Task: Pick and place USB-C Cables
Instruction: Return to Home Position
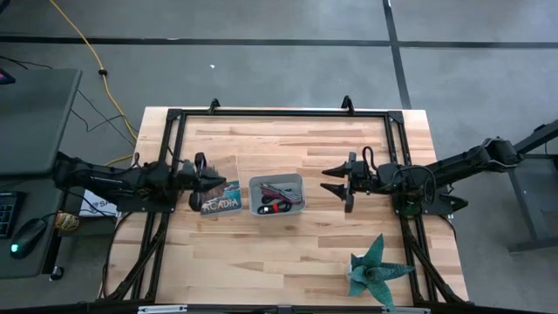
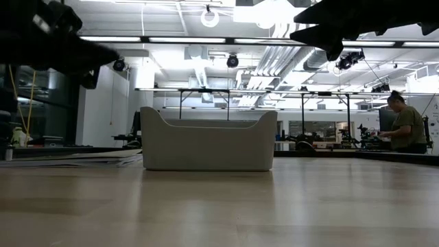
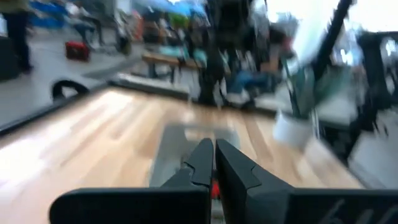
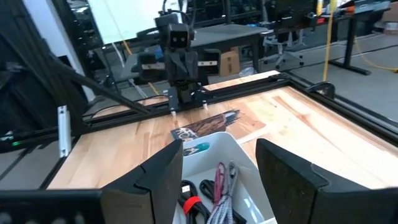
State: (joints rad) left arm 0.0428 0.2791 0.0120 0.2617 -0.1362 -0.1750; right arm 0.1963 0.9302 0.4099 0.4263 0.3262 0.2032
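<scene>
table: light butcher-block wood top (image 1: 288, 253), pretty bare, with a black metal frame (image 1: 279, 113) running round its edges

tray: grey tray (image 1: 253, 194) sits near the middle of the table, between the 2 arms; in the low view it stands flat on the wood with its 2 end walls rising higher than the long side

cables: the USB-C cables (image 1: 277, 197) are all piled inside the tray. The right wrist view shows black loops with a red band, a purplish strand and a grey braided one, tangled enough that I can't count them cleanly

left gripper: left gripper (image 1: 214, 181) hangs above the table just beside the tray, over a printed booklet (image 1: 222, 202). Its fingers (image 3: 202, 158) are pressed together with nothing between them

right gripper: right gripper (image 1: 330, 180) hovers on the tray's other side, near but apart from it, tips pointing at the tray. Jaws are about half open and empty

other stuff on the table: a teal spiky star-shaped thing (image 1: 377, 270) near the right front corner, well away from the tray

floor: grey concrete with dark lines, and a yellow cord (image 1: 83, 44) snaking across it at the left

side desk: dark desk to the left of the table with a mouse (image 1: 28, 234) on it

room: big open workshop, strip lights and ducts overhead, more benches at the back, and 1 person (image 2: 406, 129) at a bench far off to the right
</scene>
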